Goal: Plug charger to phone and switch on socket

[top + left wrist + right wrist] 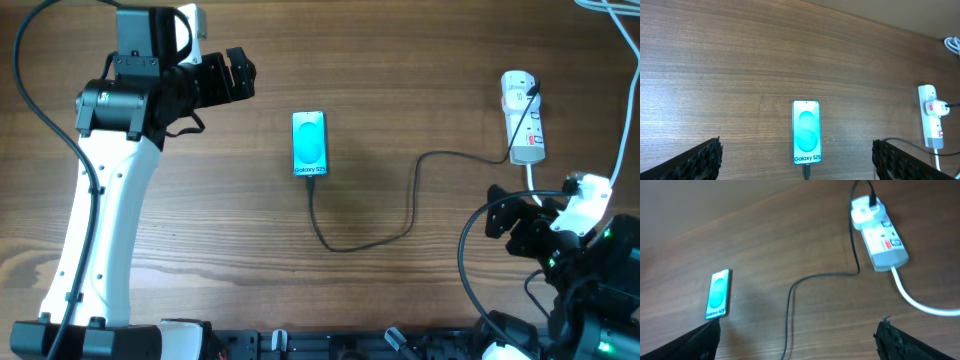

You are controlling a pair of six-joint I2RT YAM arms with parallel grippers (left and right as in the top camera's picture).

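Our left fingers (702, 159) stand spread wide, holding nothing, left of the phone (309, 143). Our right fingers (700, 342) are likewise released and empty, near the socket (523, 125) at the right side of the surface (400, 60). The phone lies flat mid-surface, teal screen up. The charger (412, 190) loops from the phone's bottom edge to its plug in the socket, whose white cord (920, 302) trails away

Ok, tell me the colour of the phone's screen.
The phone screen is bright teal-green, clearest in the left wrist view.
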